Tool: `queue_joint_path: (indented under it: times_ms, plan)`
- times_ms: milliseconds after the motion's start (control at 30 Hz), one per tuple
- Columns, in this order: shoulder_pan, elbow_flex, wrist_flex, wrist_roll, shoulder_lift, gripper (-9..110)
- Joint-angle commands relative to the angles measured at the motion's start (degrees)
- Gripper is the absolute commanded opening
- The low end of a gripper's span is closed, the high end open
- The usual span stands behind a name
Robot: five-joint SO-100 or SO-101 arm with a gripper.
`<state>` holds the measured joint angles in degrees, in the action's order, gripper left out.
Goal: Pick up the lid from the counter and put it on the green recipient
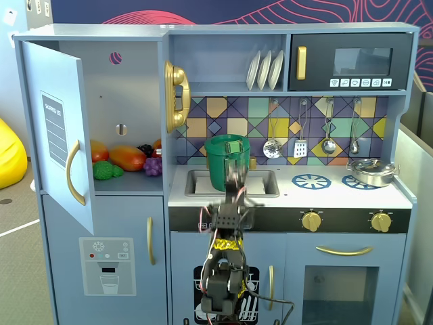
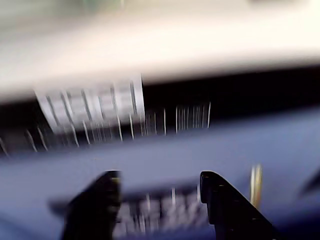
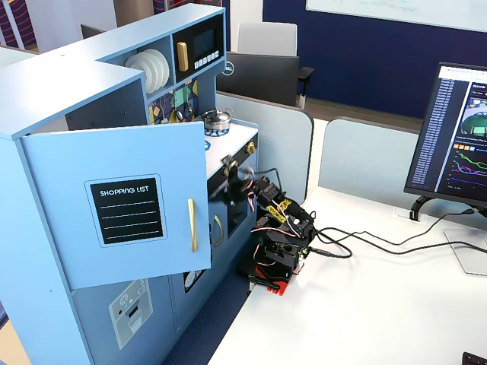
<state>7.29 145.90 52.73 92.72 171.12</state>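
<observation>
My gripper [image 2: 160, 200] is spread wide and empty, near the counter's [image 1: 338, 196] front edge. The green recipient [image 1: 226, 162] stands upright in the sink beyond it, axis vertical. I can't spot the lid.

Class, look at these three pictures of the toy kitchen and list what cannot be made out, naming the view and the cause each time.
1. Wrist view: motion blur smears everything; only the dark gripper fingers, set apart, are readable.
2. A fixed view: the arm hides part of the green recipient, and the lid cannot be found.
3. A fixed view: the open door hides the sink and most of the counter.
</observation>
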Motion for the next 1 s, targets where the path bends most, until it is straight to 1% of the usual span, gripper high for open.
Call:
queue_joint_path:
  times_ms: [0, 67, 233, 333, 533, 633, 700, 967]
  plan:
    - [-2.11, 11.34, 1.67, 2.20, 2.81, 1]
    - [-2.90, 16.70, 1.85, 2.29, 2.99, 0]
    - [-6.06, 25.58, 5.71, -3.43, 4.83, 0]
    - [-7.56, 25.66, 13.10, -6.15, 5.62, 1]
    - [-7.91, 25.75, 28.39, -5.01, 10.28, 1]
    - [-7.65, 25.75, 32.96, -5.80, 10.99, 2]
    - [-7.65, 25.75, 35.07, -5.54, 10.99, 2]
    - [-6.77, 25.75, 35.07, -6.24, 10.99, 2]
